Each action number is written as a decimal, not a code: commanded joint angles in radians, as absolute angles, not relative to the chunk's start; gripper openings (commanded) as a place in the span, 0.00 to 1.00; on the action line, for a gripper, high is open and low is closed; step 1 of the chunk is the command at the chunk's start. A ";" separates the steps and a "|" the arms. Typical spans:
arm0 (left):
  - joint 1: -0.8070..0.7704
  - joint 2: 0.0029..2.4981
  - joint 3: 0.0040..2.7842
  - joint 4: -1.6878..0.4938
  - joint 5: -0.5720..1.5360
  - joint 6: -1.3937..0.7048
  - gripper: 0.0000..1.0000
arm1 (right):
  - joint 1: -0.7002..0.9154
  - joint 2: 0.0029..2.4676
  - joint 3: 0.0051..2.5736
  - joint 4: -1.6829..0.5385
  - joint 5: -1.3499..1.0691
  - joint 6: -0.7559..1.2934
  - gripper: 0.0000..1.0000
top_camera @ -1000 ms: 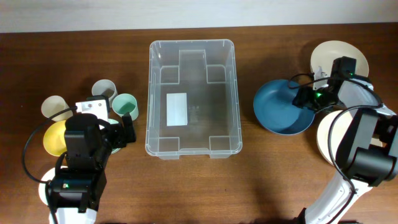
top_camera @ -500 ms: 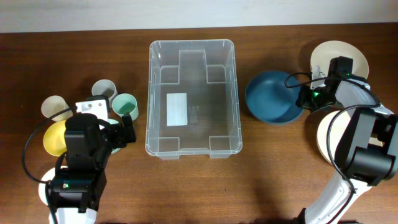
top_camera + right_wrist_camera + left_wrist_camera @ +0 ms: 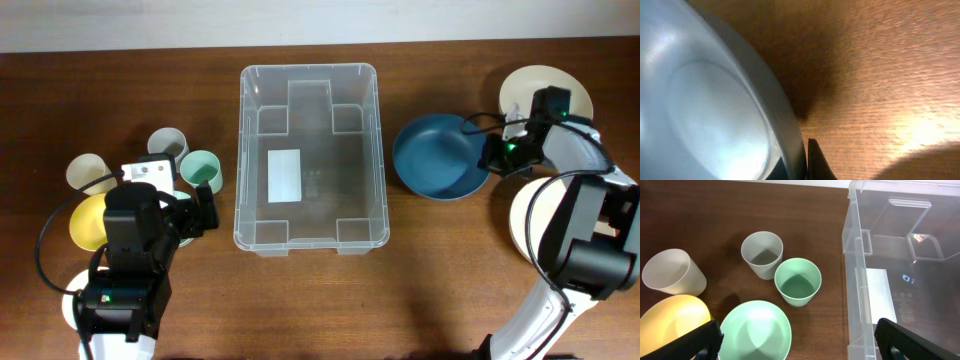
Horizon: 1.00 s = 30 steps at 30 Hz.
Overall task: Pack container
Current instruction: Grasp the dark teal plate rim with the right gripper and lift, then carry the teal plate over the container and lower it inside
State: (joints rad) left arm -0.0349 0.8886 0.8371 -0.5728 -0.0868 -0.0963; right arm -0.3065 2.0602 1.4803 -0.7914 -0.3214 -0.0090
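Observation:
The container, a large clear bin with a white label on its base, stands mid-table with nothing in it. Its near wall fills the right of the left wrist view. To its right a dark blue bowl is tilted, with my right gripper shut on its right rim. The right wrist view shows the bowl's pale inside with the rim pinched between my right gripper's fingers. My left gripper hangs open above a mint bowl, holding nothing.
Left of the container stand a grey cup, a green cup, a beige cup and a yellow bowl. A cream plate and a white bowl sit at the far right.
The blue bowl has tipped up and shifted left toward the container, with the right gripper now closed on its rim. The left arm has not moved.

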 commanded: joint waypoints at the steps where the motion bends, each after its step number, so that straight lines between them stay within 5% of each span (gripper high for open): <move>1: -0.030 0.887 0.859 -0.570 -0.102 -0.104 1.00 | -0.299 1.938 1.580 -0.815 -0.329 0.043 0.04; 8: -0.030 0.887 0.859 -0.570 -0.102 -0.105 0.99 | -0.247 1.784 1.754 -0.892 -0.322 0.065 0.04; 15: -0.030 0.887 0.859 -0.570 -0.102 -0.105 0.99 | 0.020 1.732 1.856 -0.900 -0.194 -0.001 0.04; 23: 0.037 0.886 0.907 -0.606 -0.125 -0.180 0.99 | 0.328 1.823 1.857 -0.857 0.023 -0.049 0.04; 30: 0.199 0.886 0.989 -0.630 -0.117 -0.194 0.99 | 0.380 1.990 1.857 -0.792 0.038 -0.052 0.04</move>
